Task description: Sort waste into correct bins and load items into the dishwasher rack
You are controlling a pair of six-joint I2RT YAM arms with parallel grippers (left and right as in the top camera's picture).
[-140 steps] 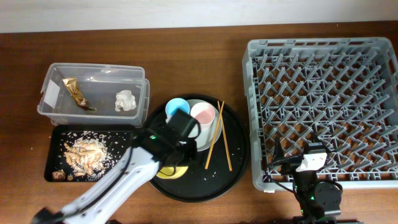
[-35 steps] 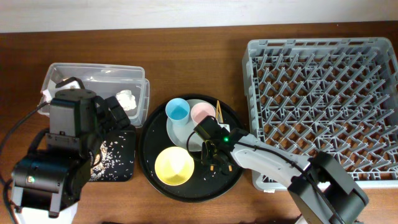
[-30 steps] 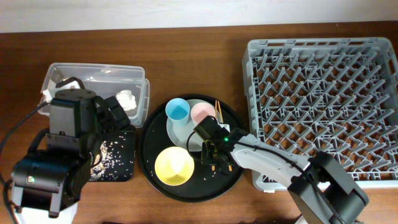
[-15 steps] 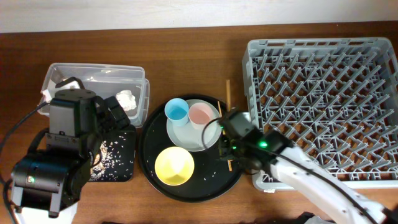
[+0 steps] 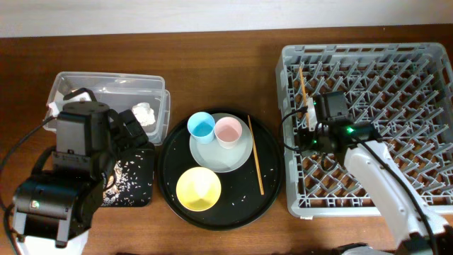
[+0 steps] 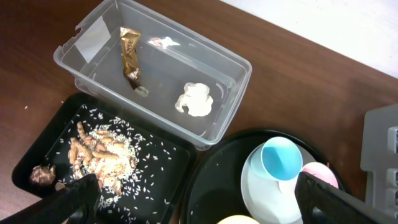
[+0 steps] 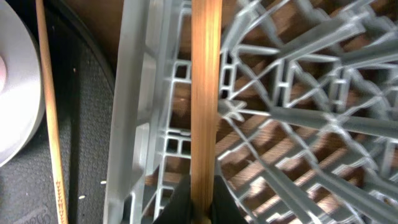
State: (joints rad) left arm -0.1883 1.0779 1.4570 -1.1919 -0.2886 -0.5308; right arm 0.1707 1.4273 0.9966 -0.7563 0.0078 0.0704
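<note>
Chopstick loading. Right gripper (image 7: 199, 202) pinches 1 chopstick (image 7: 205, 93), rack (image 7: 134, 124) beneath; next: lower, release. Left gripper (image 6: 198, 186) spread, empty.

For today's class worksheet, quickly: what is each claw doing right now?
Left claw: open, holding nothing.
Right claw: closed on a wooden chopstick.

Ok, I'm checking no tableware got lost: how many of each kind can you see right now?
Cups: 2 (light blue cup, pink cup)
Bowls: 1 (yellow bowl)
Plates: 1 (plate)
Chopsticks: 2 (loose chopstick, held chopstick in the right gripper)
Total: 6
</note>
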